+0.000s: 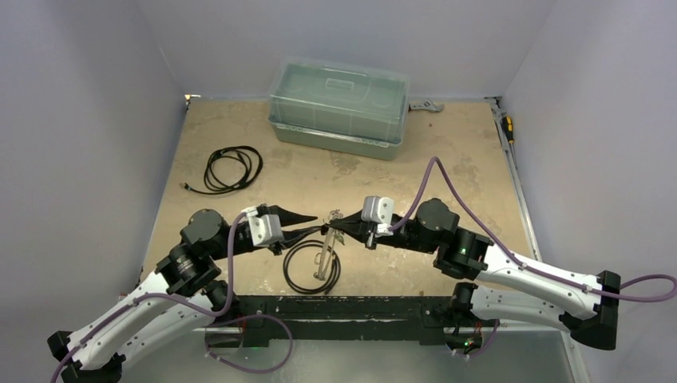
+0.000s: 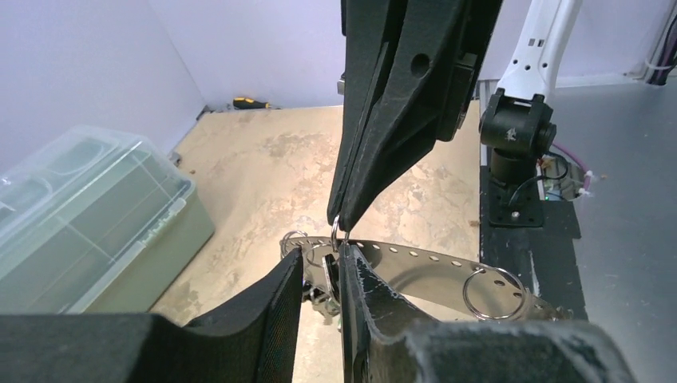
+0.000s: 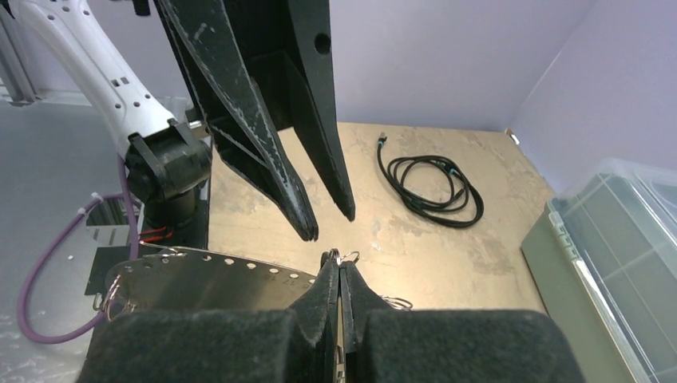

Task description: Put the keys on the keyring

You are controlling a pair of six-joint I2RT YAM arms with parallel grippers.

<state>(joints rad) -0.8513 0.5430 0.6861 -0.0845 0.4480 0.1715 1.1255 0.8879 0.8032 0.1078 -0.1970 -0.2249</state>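
1. Two black grippers meet tip to tip above the tan table (image 1: 399,183). The right gripper (image 2: 342,219) has its jaws pressed fully together on a small silvery wire ring (image 2: 335,231). The left gripper (image 2: 322,254) stands a little way open, and I see nothing clamped in it.
2. The keys (image 2: 323,275), tiny black-headed pieces with short silvery blades, hang bunched just beneath that pinched ring, in the gap between the left fingers.
3. The keyring (image 1: 295,263), a thin silvery wire loop, seems to be among the small rings held up at the fingertips, above the plain black round hoop (image 1: 311,292). The overhead view is too small to be sure.
4. Progress, as I judge it: the keys are held up at the fingertips, but none looks threaded onto the keyring, so the joining itself is left to do.
5. All three views show the long perforated silvery metal strip (image 3: 199,279), which carries a second small ring (image 2: 495,291) and runs from the fingertips toward the bases. Only the overhead view shows the hoop. The left wrist view alone shows the keys; the right wrist's own fingers hide them.
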